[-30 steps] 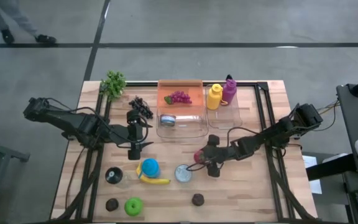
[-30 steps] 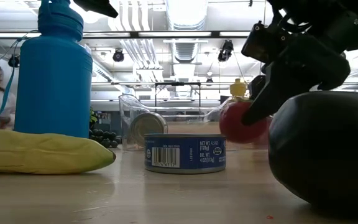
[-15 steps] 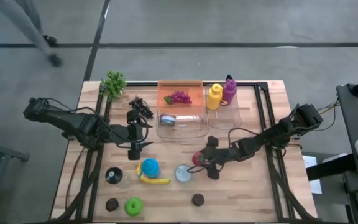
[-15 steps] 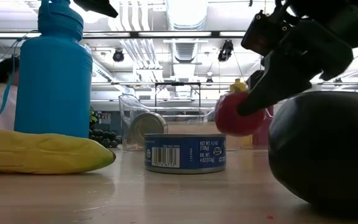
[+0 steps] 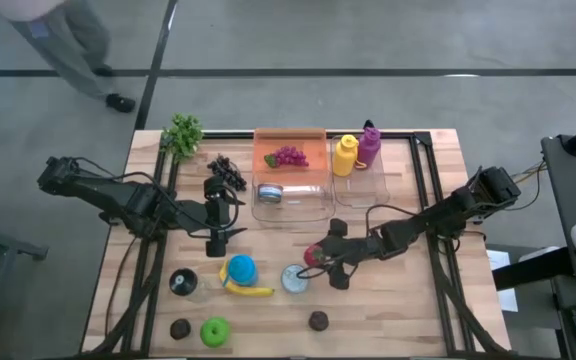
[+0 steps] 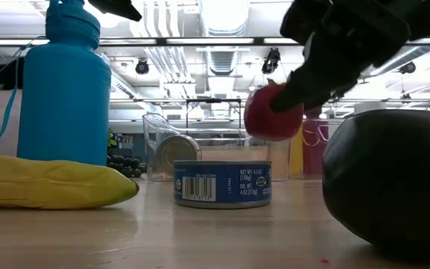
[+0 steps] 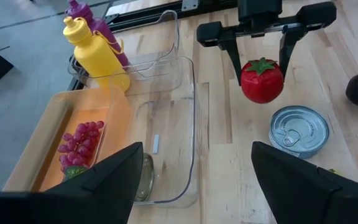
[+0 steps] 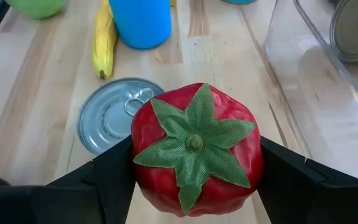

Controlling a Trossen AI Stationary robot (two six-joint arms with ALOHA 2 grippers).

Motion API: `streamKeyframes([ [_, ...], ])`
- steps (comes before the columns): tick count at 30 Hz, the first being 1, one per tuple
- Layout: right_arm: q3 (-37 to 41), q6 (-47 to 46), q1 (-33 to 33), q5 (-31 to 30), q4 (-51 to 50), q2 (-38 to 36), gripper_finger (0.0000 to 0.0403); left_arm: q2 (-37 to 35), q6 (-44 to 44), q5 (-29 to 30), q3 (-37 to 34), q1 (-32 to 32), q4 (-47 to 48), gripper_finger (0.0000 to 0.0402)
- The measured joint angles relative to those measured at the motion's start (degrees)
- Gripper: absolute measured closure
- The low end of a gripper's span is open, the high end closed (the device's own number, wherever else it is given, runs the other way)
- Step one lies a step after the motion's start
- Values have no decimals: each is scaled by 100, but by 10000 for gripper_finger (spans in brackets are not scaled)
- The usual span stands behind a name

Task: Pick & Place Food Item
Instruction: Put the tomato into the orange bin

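A red tomato (image 8: 194,148) with a green star-shaped calyx is clamped between the two dark fingers (image 8: 107,182) of the right gripper (image 5: 318,257), one finger pressed against each flank of the fruit, with the calyx turned toward the wrist. In the low view the tomato (image 6: 272,112) is seen lifted clear of the wooden table (image 5: 408,310), above and slightly behind a flat tin can (image 6: 222,183) that sits on the surface. From above, the held tomato (image 5: 315,256) is found just beside that can (image 5: 294,278), near the middle of the table and short of the clear plastic bin (image 5: 313,205) behind it. In the left wrist view the fruit (image 7: 261,79) is shown pinched between the far gripper's fingers, apart from the can's lid (image 7: 299,129). The left gripper (image 5: 215,243) is held over the table to the left of the clear bin with its fingers (image 7: 101,180) spread wide and nothing between them. A blue bottle (image 5: 240,268) stands touching a banana (image 5: 246,289) to the left of the can. A second can (image 5: 269,192) lies on its side inside the clear bin, and purple grapes (image 5: 289,156) rest in an orange tray (image 5: 313,148) behind it. A yellow bottle (image 5: 344,155) and a purple bottle (image 5: 368,146) stand in a second clear container at the back.
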State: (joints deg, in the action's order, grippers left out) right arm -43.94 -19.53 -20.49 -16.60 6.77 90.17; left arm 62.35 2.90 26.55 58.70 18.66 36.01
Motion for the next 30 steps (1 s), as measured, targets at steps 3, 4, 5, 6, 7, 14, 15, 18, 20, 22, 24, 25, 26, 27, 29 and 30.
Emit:
streamKeyframes([
  [3,-333,23,0,-1,-449,-26,138,0,0,0,0,1,0,102],
  [4,-469,40,2,2,-639,-48,138,0,0,2,0,1,2,102],
  [5,-619,71,13,-1,-837,-59,138,0,0,2,0,-1,2,100],
  [6,-797,106,33,-2,-1037,-71,138,0,0,2,0,-1,0,99],
  [7,-980,153,51,-7,-1217,-82,138,0,0,1,0,1,0,98],
  [14,-2461,457,302,-786,-2750,-96,138,0,0,0,0,1,1,94],
  [15,-2662,457,360,-948,-2928,-96,138,0,0,2,0,1,2,95],
  [18,-3219,470,587,-1235,-3380,-96,138,0,0,2,0,-1,1,99],
  [20,-3537,533,792,-1228,-3547,-96,138,0,0,2,0,1,2,102],
  [22,-3782,668,1054,-1171,-3668,-96,138,0,0,1,0,0,1,104],
  [24,-3970,797,1334,-1163,-3778,-96,138,0,0,0,0,1,2,105],
  [25,-4055,840,1496,-1163,-3849,-96,138,0,0,2,0,1,1,106],
  [26,-4135,869,1655,-1150,-3900,-96,138,0,0,2,0,0,2,106],
  [27,-4193,905,1825,-1051,-3932,-96,138,0,0,1,0,1,2,106],
  [29,-4256,925,2183,-697,-3941,-96,138,0,0,2,0,-1,0,106],
  [30,-4273,921,2351,-454,-3939,-96,138,0,0,0,0,1,2,105],
])
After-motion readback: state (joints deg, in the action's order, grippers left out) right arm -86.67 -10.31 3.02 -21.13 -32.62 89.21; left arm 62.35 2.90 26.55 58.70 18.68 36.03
